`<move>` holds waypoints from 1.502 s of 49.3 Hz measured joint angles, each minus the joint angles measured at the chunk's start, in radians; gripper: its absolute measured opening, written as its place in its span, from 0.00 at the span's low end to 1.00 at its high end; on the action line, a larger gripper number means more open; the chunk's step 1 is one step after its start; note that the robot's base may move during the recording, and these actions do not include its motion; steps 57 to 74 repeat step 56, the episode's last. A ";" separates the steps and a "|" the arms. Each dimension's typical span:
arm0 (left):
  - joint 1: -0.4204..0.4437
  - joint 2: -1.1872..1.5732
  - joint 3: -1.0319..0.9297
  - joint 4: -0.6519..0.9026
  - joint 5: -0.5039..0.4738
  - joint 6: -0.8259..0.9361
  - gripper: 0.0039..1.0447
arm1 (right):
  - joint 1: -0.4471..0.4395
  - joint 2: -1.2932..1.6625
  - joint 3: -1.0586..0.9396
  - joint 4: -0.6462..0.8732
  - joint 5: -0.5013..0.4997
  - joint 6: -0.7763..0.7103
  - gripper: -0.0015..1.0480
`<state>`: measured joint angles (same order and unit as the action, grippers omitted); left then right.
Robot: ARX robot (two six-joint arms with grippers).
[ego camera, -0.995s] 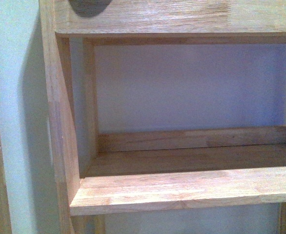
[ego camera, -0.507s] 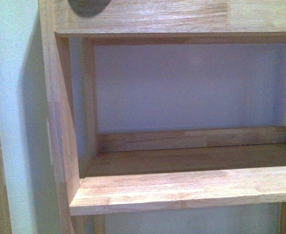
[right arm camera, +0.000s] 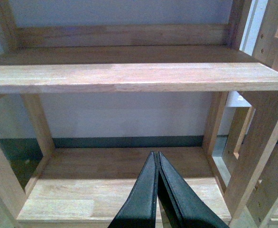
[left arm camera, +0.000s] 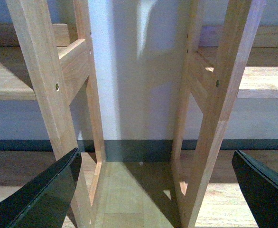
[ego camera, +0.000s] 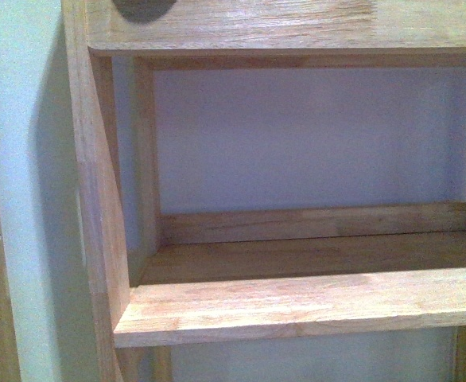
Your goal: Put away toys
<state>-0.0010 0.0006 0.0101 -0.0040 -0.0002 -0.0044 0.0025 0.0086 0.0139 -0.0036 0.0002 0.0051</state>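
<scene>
Ahead of right gripper (right arm camera: 158, 159), fingers pressed together: wooden shelf (right arm camera: 129, 76). Left gripper (left arm camera: 155, 190): spread wide, facing two wooden uprights (left arm camera: 215, 95). Front view: shelf board (ego camera: 297, 306) sits slightly higher than before. Toy unseen.

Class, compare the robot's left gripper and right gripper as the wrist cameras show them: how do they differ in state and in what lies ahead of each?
The left gripper is open, its fingers spread to both edges of the picture; the right gripper is shut, fingers pressed together. The left gripper faces the gap between two wooden uprights; the right gripper points at a low shelf. Both have dark fingers and hold nothing.
</scene>
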 joint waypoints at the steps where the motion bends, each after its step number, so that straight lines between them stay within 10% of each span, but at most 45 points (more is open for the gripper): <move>1: 0.000 0.000 0.000 0.000 0.000 0.000 0.94 | 0.000 -0.001 0.000 0.000 0.000 0.000 0.03; 15: 0.000 0.000 0.000 0.000 0.000 0.000 0.94 | 0.000 -0.001 0.000 0.000 -0.001 -0.002 0.05; 42: 0.000 0.000 0.000 0.000 0.000 0.000 0.94 | 0.000 -0.002 0.000 0.000 -0.001 -0.002 0.94; 74: 0.000 0.000 0.000 0.000 0.000 0.000 0.94 | 0.000 -0.002 0.000 0.000 -0.001 -0.002 0.94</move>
